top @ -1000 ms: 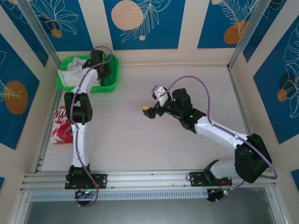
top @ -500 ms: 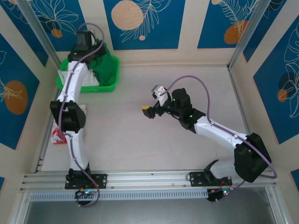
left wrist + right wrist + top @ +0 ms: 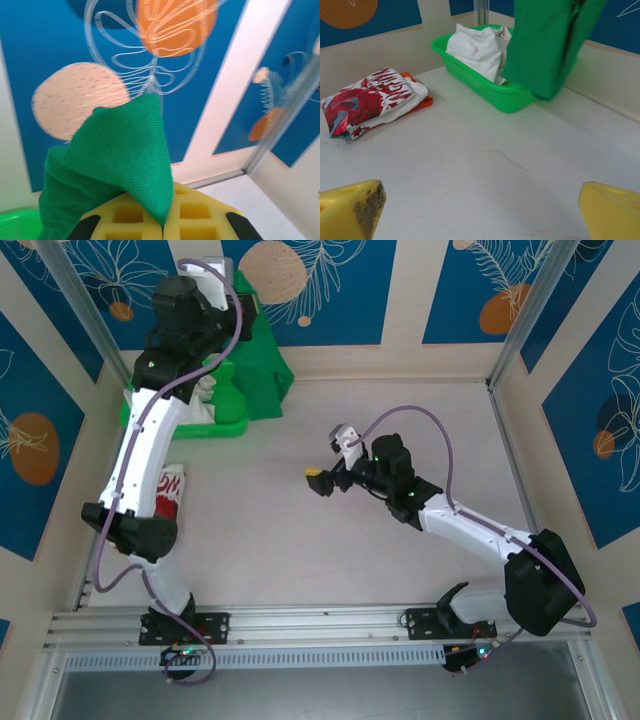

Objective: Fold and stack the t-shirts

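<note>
Green tee (image 3: 262, 365) lifted above basket (image 3: 205, 428); white cloth (image 3: 477, 47) remains inside.

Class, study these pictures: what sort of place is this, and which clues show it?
Probably a robot lab work cell: two arms bolted to a rail, a table walled by printed panels, a laundry basket.

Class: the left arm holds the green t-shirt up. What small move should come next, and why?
Probably carry the green t-shirt toward the bare middle of the table and lower it. The left jaws are shut on it, it hangs bunched over the basket, and folding needs a flat surface. The right jaws stand open above that spot.
</note>
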{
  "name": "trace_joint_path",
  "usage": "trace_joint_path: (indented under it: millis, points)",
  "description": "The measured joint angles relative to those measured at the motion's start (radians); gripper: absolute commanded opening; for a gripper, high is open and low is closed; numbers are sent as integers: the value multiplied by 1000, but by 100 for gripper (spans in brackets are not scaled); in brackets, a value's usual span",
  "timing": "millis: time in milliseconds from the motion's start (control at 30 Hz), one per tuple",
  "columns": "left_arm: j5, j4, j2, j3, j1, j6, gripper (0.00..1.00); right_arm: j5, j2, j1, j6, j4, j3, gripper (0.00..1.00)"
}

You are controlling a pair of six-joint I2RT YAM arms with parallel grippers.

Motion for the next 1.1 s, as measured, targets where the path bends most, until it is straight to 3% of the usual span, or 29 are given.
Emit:
trace_joint_path:
  millis: [233,400,500,633,667,867,1100]
  points:
    - [60,8,-36,-19,-109,3,0,2,-71,0,21,14,-60,99]
    - [59,77,-102,-218,-116,-31,2,7,-146,-5,32,14,-106,99]
    - [47,112,-103,-351,-104,-69,27,8,-179,-18,48,15,-130,99]
    - [39,161,-36,-471,-58,-139,96,8,-198,-49,70,7,-142,99]
    - [39,171,-7,-484,-41,-156,100,9,-198,-58,76,6,-142,99]
    - [-29,177,87,-526,13,-181,100,71,-167,-108,130,-66,-122,99]
    - [-149,283,-114,-877,8,-216,100,119,14,-121,144,-168,-11,99]
